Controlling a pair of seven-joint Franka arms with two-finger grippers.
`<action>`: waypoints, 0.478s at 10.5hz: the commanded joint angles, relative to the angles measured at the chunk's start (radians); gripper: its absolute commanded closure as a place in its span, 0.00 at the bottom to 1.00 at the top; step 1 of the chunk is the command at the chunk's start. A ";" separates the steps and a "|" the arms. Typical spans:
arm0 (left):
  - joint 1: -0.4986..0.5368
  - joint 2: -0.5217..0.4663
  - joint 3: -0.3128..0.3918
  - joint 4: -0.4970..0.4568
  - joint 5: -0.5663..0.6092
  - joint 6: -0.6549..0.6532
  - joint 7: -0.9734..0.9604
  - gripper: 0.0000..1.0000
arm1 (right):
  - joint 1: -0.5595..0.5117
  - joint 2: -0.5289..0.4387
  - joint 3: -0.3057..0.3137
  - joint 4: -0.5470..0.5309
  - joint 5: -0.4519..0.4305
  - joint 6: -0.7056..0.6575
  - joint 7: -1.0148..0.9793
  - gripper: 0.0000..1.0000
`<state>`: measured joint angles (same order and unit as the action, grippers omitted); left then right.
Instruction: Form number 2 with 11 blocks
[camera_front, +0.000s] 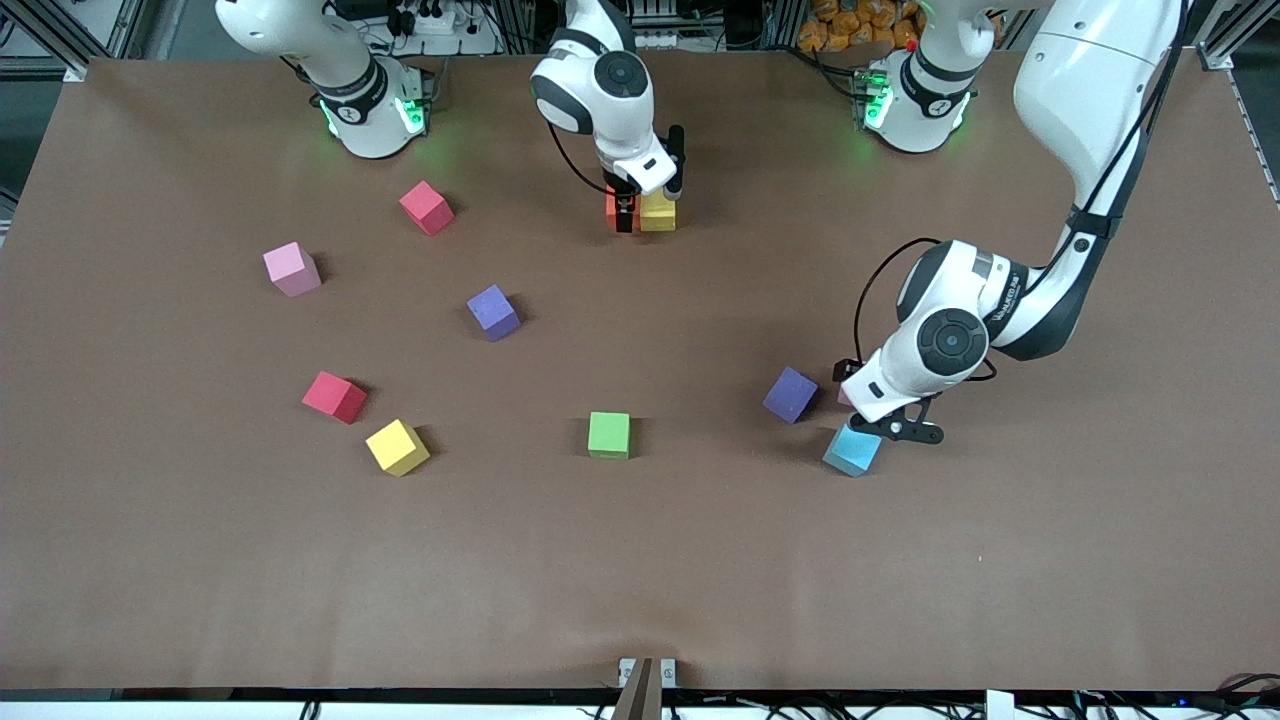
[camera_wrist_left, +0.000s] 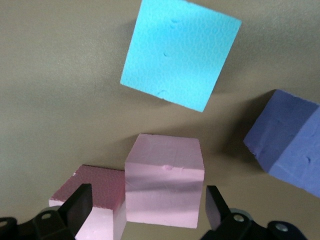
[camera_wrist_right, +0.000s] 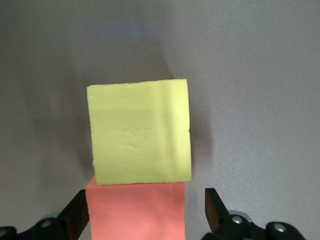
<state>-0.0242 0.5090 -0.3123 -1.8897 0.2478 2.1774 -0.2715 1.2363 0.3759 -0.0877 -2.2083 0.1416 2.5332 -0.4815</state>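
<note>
Right tool (camera_front: 630, 212) hangs open astride the orange block (camera_wrist_right: 136, 210), touching the yellow block (camera_front: 658, 212), close to the bases. Left tool (camera_wrist_left: 145, 207) open around a pink block (camera_wrist_left: 165, 182). Risk: lifting fingers drag orange, splitting the pair.

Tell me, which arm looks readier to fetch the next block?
Probably the left: its open left gripper straddles a pink block beside the light blue block. The open right gripper sits at the orange block, already placed beside the yellow block.
</note>
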 joint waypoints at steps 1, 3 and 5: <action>0.010 -0.001 -0.010 -0.008 0.008 -0.002 -0.003 0.00 | -0.005 -0.035 0.002 -0.001 0.015 -0.037 0.001 0.00; 0.010 0.014 -0.010 -0.008 0.005 0.002 -0.009 0.00 | -0.005 -0.048 0.002 -0.002 0.015 -0.059 0.003 0.00; 0.010 0.031 -0.010 -0.008 0.004 0.027 -0.023 0.00 | -0.006 -0.061 0.000 -0.002 0.015 -0.080 0.000 0.00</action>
<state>-0.0241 0.5323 -0.3122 -1.8935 0.2478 2.1855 -0.2766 1.2363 0.3464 -0.0889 -2.2034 0.1416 2.4788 -0.4815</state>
